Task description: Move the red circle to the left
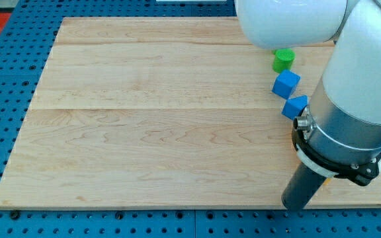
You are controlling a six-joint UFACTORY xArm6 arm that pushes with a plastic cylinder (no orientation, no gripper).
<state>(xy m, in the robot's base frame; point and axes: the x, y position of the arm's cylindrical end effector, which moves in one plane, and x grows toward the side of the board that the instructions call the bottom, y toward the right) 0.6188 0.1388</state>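
Red circle: no such block could be found anywhere on the wooden board (164,112) at this moment, and it was judged most likely to lie hidden behind the white and grey arm body (356,99), which covered the board's right side. Its place therefore could not be told. Three blocks were seen near the view's upper right: a green cylinder (283,60) just below the white housing, a blue cube (286,84) beneath it, and a second blue block (296,106) lower still, partly covered by the arm. These stood close together in a slanting line, though contact between them could not be made out.

No fingers were fitted, so nothing could be said to be held or released; only the dark rod (303,188) was seen, running down to my tip (294,206) near the board's bottom edge at the view's lower right, well below the blue blocks and touching none of them.

For the push to be done well, the tip would need to be brought to the red circle's right side, level with its middle, and then driven straight toward the view's left. An off-centre contact would be expected to let a round block roll aside. The blue and green blocks should be kept clear of the path, since the broad open wood to the left offered ample room.
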